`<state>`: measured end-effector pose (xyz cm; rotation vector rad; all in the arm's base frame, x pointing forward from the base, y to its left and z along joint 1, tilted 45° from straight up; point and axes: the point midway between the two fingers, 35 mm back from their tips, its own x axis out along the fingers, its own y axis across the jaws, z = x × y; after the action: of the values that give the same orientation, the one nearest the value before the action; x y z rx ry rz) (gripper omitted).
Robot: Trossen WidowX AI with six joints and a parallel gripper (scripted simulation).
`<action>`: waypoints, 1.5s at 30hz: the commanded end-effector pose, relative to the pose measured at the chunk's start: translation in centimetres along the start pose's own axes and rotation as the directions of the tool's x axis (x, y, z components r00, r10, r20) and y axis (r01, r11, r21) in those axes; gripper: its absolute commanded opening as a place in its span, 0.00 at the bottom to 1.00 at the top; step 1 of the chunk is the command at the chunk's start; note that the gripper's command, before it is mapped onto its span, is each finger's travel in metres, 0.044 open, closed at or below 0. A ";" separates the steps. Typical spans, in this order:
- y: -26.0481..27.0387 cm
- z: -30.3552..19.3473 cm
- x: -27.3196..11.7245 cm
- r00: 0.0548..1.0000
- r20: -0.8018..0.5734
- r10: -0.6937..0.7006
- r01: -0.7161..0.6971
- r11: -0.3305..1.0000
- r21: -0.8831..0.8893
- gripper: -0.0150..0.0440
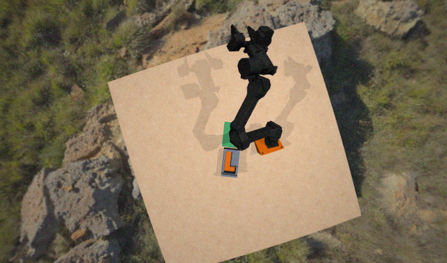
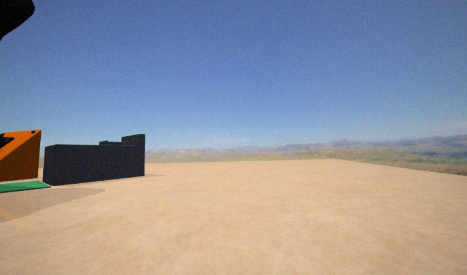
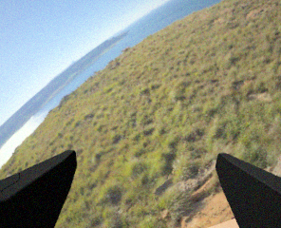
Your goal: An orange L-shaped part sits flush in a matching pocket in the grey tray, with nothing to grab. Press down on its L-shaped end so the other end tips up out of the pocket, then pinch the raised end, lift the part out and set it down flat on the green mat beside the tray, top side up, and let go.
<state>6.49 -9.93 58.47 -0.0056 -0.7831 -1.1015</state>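
Currently the hand (image 3: 143,216) is spread wide on nothing, aimed past the worktop (image 1: 263,194) edge. Behind it, well apart, the orange L-shaped part (image 1: 230,162) lies flush in the grey tray (image 1: 224,155); swing back, descend squarely onto its foot.

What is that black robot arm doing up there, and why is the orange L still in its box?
The black robot arm hasn't started yet. Its gripper is open, holds nothing and points off the far edge of the tan table. The orange L-shaped part lies flush in the grey tray. Next to the tray is the green mat, where the part should end up.
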 end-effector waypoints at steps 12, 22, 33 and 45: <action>-4.7 0.4 1.7 0.998 -0.039 0.048 -0.033 0.944 0.327 0.56; -9.6 -6.3 7.1 0.971 -0.224 0.086 0.087 0.743 0.663 0.56; -7.1 -23.2 10.2 0.763 -0.625 0.163 0.466 0.531 0.708 0.56; 3.7 -38.3 2.6 0.336 -0.900 0.279 0.660 0.612 0.436 0.56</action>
<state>27.64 -27.17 36.42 1.4600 -0.2318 -0.6922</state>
